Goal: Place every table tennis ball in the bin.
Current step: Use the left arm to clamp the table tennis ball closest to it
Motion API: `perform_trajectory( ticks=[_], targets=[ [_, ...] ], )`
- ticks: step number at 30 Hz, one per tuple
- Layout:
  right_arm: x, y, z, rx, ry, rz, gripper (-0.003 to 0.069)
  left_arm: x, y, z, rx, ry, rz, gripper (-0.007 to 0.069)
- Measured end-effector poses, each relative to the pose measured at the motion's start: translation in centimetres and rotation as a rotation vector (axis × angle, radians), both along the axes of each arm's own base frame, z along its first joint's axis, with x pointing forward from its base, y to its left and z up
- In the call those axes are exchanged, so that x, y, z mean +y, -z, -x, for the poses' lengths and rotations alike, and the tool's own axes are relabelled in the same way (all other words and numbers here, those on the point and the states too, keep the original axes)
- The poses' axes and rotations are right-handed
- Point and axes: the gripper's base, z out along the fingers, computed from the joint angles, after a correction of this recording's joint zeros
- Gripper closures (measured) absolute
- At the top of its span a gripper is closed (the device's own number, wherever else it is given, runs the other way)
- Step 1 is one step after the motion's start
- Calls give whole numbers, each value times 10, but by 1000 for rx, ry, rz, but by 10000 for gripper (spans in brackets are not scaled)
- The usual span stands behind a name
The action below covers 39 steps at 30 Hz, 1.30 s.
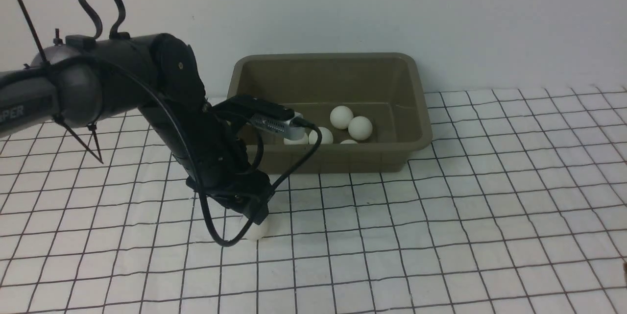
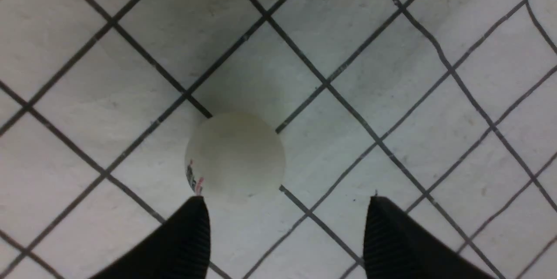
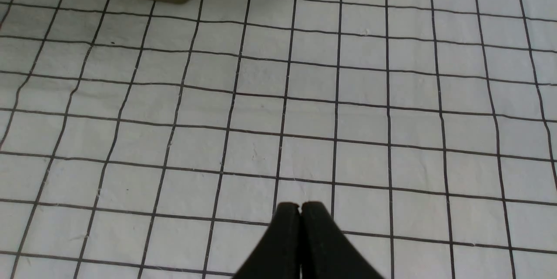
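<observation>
One table tennis ball point(image 1: 257, 230) lies on the checked desk point(image 1: 490, 206) just in front of the bin point(image 1: 421, 108), the last one visible outside it. At least four other balls point(image 1: 341, 117), seemingly five, rest on the bin's floor, so the job looks nearly finished. Lowered over the stray ball, the left end effector point(image 2: 287, 209) has its jaws spread and grasps nothing; the ball sits just ahead of one fingertip, not yet between them. Well apart from it, the right end effector point(image 3: 300, 207) hangs clenched and empty above bare cloth.
</observation>
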Motion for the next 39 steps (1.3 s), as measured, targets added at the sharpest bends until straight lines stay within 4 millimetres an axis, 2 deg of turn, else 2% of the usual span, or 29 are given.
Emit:
perform_trajectory(
  ticks=[14, 30, 35, 36, 39],
  targets=[
    [0, 0, 0, 0, 0, -1, 675, -2, 12, -9, -42, -2, -1, 165],
    [0, 0, 0, 1, -1, -2, 675, -3, 51, -16, 27, -4, -36, 164],
    [0, 0, 0, 1, -1, -2, 675, -3, 53, -16, 31, -6, -37, 228],
    [0, 0, 0, 1, -1, -2, 675, -3, 53, -16, 38, -7, -38, 273],
    [0, 0, 0, 1, -1, -2, 675, -2, 45, -11, 74, 8, -38, 272]
  ],
)
